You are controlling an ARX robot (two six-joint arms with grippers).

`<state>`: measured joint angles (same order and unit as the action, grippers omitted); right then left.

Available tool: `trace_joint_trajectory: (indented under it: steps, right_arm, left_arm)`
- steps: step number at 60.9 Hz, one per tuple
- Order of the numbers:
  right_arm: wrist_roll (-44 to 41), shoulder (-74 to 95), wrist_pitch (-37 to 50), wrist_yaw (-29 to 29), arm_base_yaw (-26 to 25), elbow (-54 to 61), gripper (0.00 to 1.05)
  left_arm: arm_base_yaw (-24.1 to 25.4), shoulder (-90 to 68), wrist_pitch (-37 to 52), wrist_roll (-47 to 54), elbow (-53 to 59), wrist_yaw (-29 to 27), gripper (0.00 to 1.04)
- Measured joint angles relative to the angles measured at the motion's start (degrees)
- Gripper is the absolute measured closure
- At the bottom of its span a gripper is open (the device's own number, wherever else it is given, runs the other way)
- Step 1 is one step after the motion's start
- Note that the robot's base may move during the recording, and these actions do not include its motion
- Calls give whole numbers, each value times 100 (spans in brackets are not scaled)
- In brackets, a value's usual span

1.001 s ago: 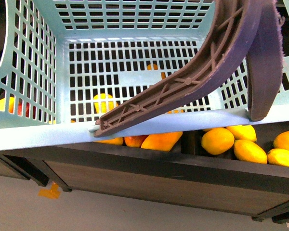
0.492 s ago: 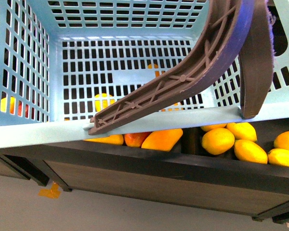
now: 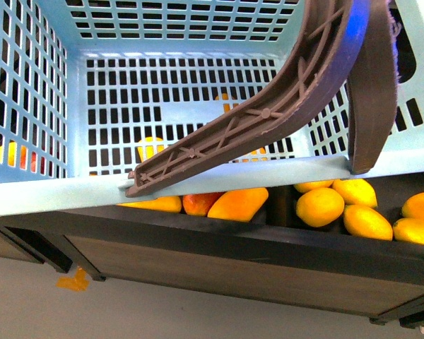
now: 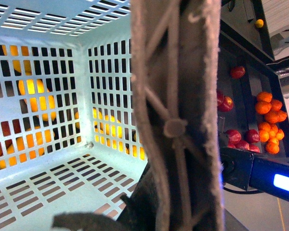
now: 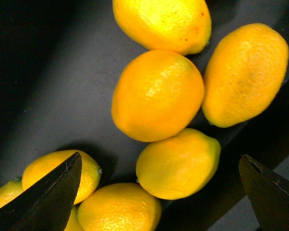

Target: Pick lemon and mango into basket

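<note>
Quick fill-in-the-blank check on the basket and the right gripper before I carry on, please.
1. Inside the basket there is ___ fruit.
2. Its swing handle is coloured ___.
3. The right gripper hangs over the lemons with its jaws ___.
Missing words: no; brown; open.

dark shelf (image 3: pixel 219 258) | red fruits (image 4: pixel 233 136) beside oranges (image 4: pixel 271 129) | orange scrap (image 3: pixel 73 281) on floor (image 3: pixel 127 311)

The dark compartmented display shelf (image 3: pixel 268 247) carries plump yellow-orange oval lemons (image 3: pixel 319 206), some touching, right of a black upright divider (image 3: pixel 278 205). Left of it lie elongated yellow-orange mangoes (image 3: pixel 237 205) and what may be a reddish mango (image 3: pixel 198 205), half hidden.
</note>
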<state>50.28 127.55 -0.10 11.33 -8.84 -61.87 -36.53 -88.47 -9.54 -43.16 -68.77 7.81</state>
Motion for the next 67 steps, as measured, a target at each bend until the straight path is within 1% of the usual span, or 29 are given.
trace_joint_trajectory:
  steps: [7, 26, 47, 67]
  right_arm:
    - [162, 249, -177, 2, 11, -404, 9]
    - [387, 684, -363, 28, 24, -866, 9]
    - [455, 1143, -494, 92, 2, -1283, 9]
    - [527, 1550, -619, 94, -138, -1821, 9]
  left_arm:
    - [0, 0, 0, 0, 0, 11, 100]
    - [0, 0, 0, 0, 0, -4, 100]
    - [0, 0, 0, 0, 0, 7, 100]
    - [0, 0, 0, 0, 0, 4, 100]
